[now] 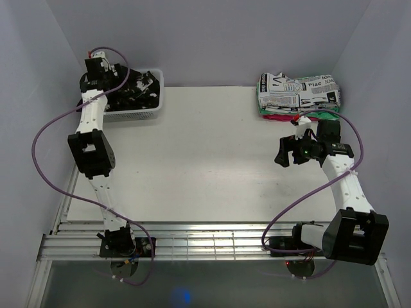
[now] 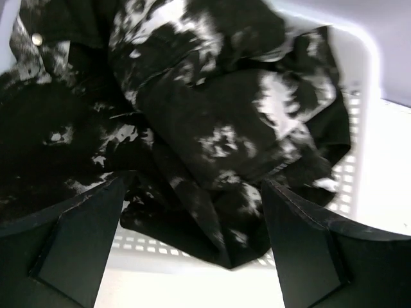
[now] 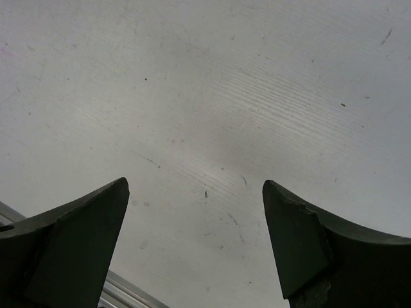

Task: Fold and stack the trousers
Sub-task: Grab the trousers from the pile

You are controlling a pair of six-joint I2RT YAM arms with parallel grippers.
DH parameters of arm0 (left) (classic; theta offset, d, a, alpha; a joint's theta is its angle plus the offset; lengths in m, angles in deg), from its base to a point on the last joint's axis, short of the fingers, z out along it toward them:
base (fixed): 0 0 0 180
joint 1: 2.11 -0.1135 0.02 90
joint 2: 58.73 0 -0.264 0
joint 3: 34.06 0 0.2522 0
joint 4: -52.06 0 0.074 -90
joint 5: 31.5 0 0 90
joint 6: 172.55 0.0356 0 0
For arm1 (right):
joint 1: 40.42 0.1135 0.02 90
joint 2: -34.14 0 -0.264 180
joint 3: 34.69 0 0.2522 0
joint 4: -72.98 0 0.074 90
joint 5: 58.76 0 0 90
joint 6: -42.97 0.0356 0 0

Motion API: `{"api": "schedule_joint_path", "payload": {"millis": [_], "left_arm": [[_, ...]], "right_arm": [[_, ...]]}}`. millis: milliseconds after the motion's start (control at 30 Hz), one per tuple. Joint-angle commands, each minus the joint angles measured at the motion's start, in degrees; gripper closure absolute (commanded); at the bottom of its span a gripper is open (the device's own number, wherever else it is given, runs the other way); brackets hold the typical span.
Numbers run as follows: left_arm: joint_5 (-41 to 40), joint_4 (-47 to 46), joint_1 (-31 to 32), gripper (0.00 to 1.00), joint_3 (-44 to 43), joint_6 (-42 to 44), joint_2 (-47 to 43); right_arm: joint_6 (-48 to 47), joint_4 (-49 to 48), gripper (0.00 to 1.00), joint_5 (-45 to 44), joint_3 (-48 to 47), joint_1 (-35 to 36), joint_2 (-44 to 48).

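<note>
The trousers [image 1: 138, 86], black with white splotches, lie crumpled in a white basket [image 1: 138, 115] at the back left of the table. In the left wrist view the trousers [image 2: 212, 122] fill the basket [image 2: 359, 128], and one fold hangs over its near wall. My left gripper [image 2: 192, 192] hovers open just above and in front of that heap, with nothing between its fingers [image 2: 83, 237]. At the right, my right gripper [image 1: 282, 151] hangs open over bare table [image 3: 205, 96], far from the trousers; its jaws [image 3: 196, 189] hold nothing.
A folded stack [image 1: 298, 90] sits at the back right, a white newspaper-print garment on top of red and green cloths [image 1: 282, 115]. White walls close in the table on three sides. A metal rail [image 3: 122, 289] runs along the near edge.
</note>
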Motion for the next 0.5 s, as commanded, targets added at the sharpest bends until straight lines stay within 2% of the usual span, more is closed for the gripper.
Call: {"api": "schedule_joint_path", "payload": {"millis": [0, 200, 467], "left_arm": [[-1.9, -3.0, -0.6, 0.02, -0.9, -3.5, 2.8], [-0.7, -4.2, -0.7, 0.02, -3.1, -5.0, 10.4], [11.8, -14.3, -1.1, 0.02, -0.2, -7.8, 15.0]], "right_arm": [[0.6, 0.2, 0.10, 0.0, -1.8, 0.2, 0.2], [0.4, 0.2, 0.10, -1.0, -1.5, 0.2, -0.8], [0.2, 0.5, 0.10, -1.8, -2.1, 0.2, -3.9]]}}
